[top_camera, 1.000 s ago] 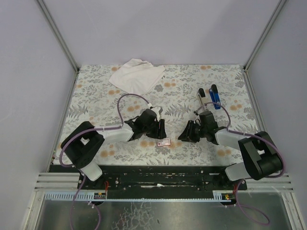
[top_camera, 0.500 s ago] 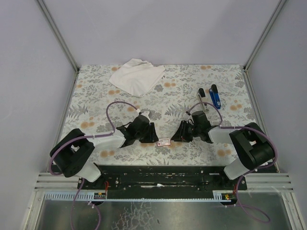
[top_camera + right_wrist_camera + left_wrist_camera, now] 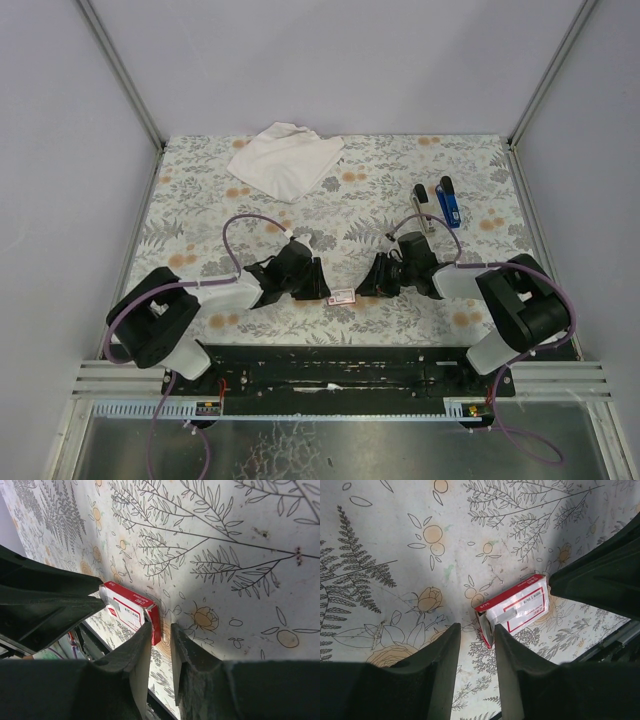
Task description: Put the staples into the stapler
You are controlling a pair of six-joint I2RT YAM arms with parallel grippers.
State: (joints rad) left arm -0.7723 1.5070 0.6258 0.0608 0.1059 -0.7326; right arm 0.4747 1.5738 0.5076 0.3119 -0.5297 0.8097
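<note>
The small flat red-and-white staple box (image 3: 341, 296) lies on the floral-patterned table (image 3: 200, 200), between the left claw (image 3: 318, 281) and right claw (image 3: 370, 280), just off both tips. Both claws are narrow and hold nothing. The blue stapler (image 3: 449, 204) sits well apart.

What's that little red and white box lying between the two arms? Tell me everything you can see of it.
The staple box is small, flat, rectangular, seemingly cardboard, red-edged with a white printed label on top. It lies flat on the floral table cover. Its end toward the left gripper looks open; the right gripper sits close at the other end. Contact is unclear.
</note>
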